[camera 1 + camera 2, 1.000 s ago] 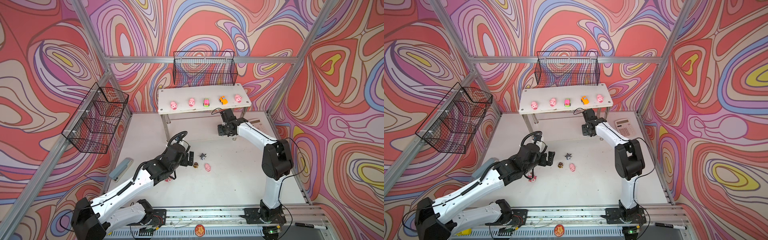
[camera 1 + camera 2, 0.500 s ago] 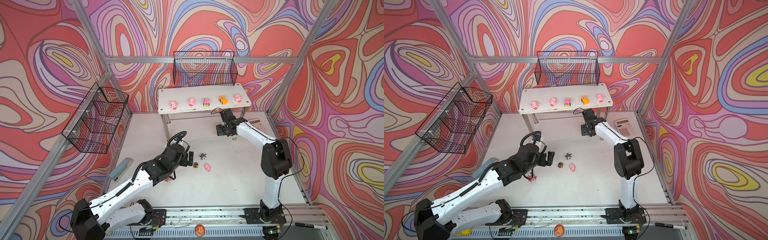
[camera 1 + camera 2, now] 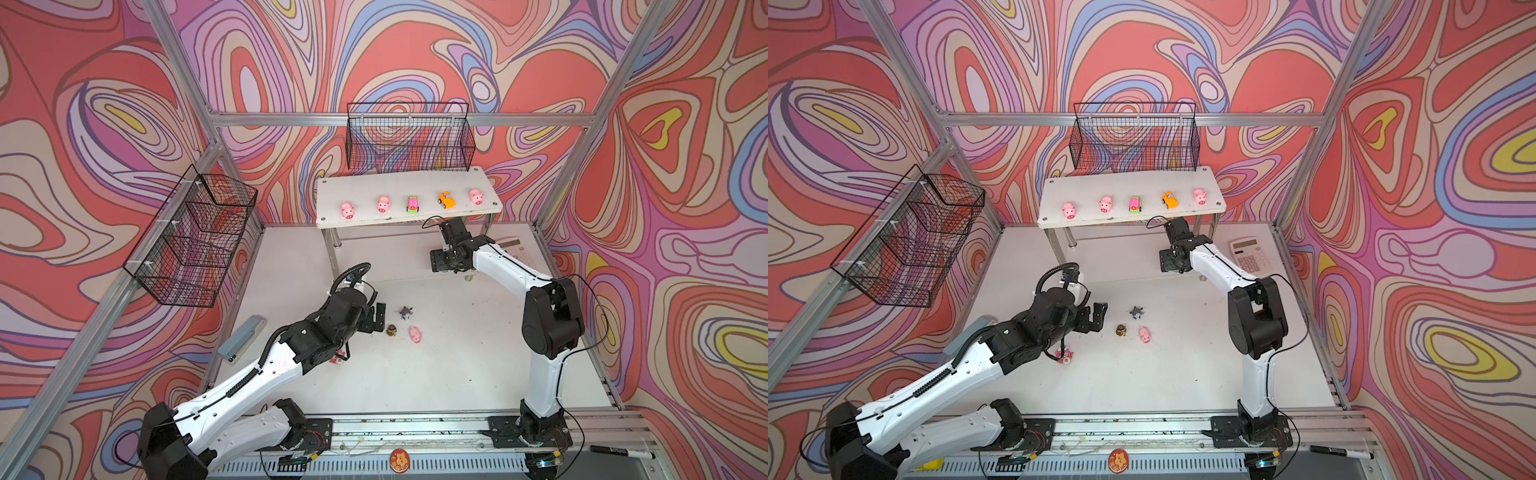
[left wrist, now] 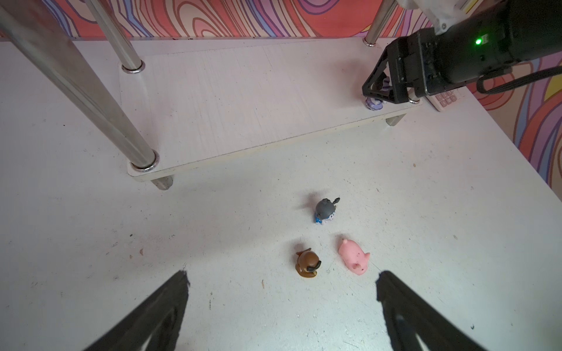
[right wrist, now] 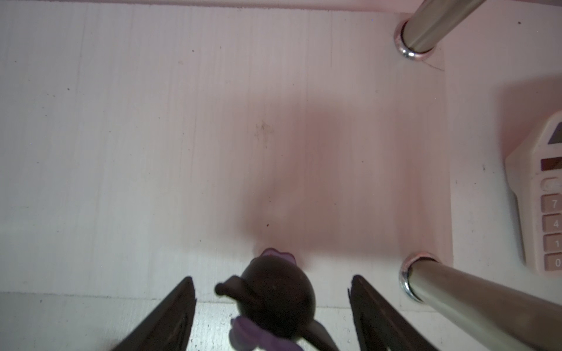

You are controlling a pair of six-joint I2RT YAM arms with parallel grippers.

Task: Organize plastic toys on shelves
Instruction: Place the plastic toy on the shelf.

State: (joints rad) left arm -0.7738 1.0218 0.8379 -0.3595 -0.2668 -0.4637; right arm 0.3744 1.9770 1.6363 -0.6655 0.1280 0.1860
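Plastic toys point(image 3: 415, 334) lie loose on the tabletop point(image 4: 91, 243) just ahead of my left claw point(image 4: 282, 278): a brown figurine point(image 4: 307, 263) and a pink pig point(image 4: 353, 256) side by side, with a grey figurine point(image 4: 325, 209) a little beyond. A pink bear point(image 3: 1064, 356) is half hidden under the forearm. That arm stretches low toward mid-tabletop, its claw spread wide and holding nothing.

Farther out, my right arm rises from its base, bends at a high elbow and reaches down to the shelves' lower board point(image 4: 243, 91). There the right claw point(image 5: 271, 281) stands apart around a dark horned figurine point(image 5: 273, 294) at the board's near edge, with a gap on each side.

On the top board point(image 3: 399, 185), three pigs point(image 3: 347, 210) share a row with a pink-green car point(image 3: 412, 204) and an orange car point(image 3: 446, 200).

Since a second ago the right claw has widened off the figurine; both arms have hardly moved.
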